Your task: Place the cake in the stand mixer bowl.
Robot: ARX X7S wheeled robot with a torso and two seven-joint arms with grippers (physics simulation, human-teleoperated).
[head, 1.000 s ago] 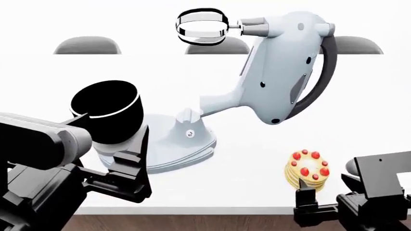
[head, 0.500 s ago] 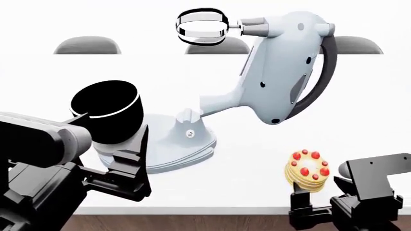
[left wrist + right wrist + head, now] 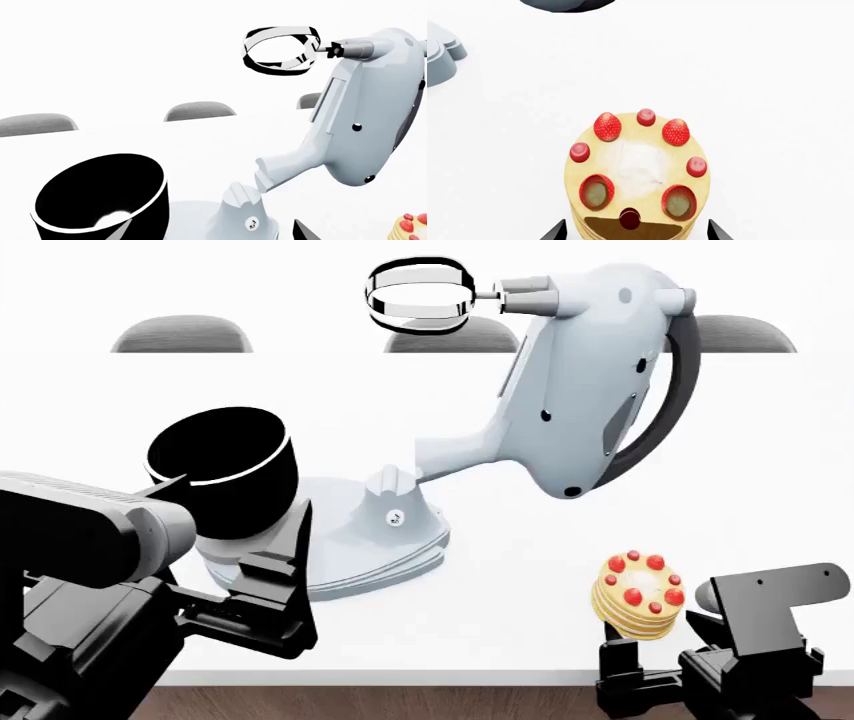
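Cake [image 3: 639, 595]: on the table [image 3: 747, 510], well right of the stand mixer bowl [image 3: 220, 472].
Right gripper [image 3: 637, 232]: fingers spread, one tip either side of the cake's near edge, not yet pinching; over the last second it has closed in, so grasp looks imminent.
Left gripper [image 3: 274, 585]: in the air on the near side of the bowl; finger state cannot be told.

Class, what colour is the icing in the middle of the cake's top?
White, clearest in the right wrist view on the cake.
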